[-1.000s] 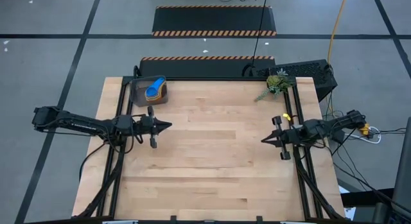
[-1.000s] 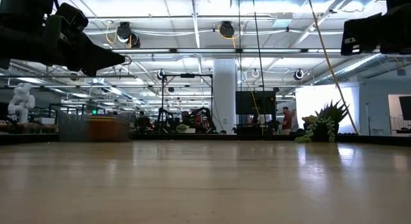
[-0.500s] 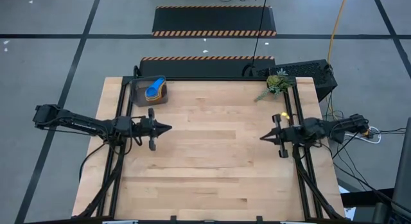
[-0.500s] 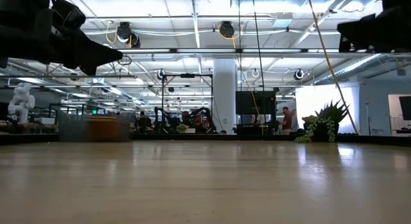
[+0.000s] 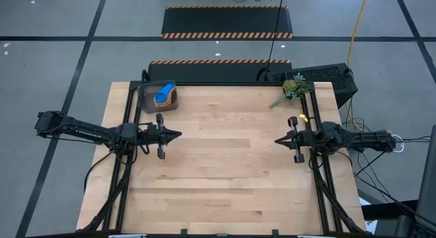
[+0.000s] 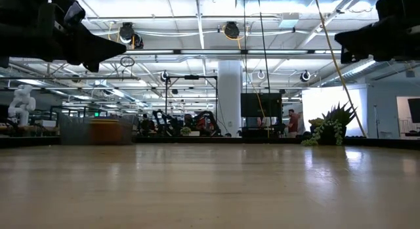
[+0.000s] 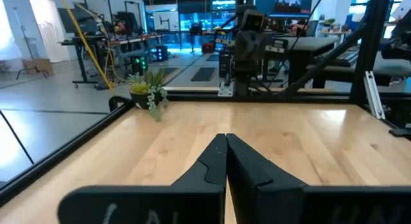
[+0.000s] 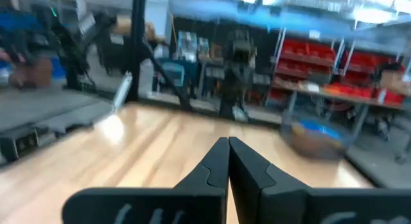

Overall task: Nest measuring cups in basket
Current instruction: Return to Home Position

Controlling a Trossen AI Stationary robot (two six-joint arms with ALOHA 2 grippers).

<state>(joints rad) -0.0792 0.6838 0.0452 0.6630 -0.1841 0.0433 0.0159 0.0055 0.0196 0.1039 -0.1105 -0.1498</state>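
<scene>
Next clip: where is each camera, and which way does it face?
High: overhead, straight down on table, left arm, right arm.
Low: table height, level across into room; arms in upper corners.
Left wrist: faces right arm past own shut jaws.
Right wrist: faces left arm past own shut jaws.
Shared: plant, high and left wrist; basket, high and right wrist.

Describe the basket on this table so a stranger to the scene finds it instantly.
Start at the wooden table and go to its far left corner. The basket is the small dark grey bin there, holding measuring cups with blue on top; the far right corner has only a green plant sprig.
</scene>
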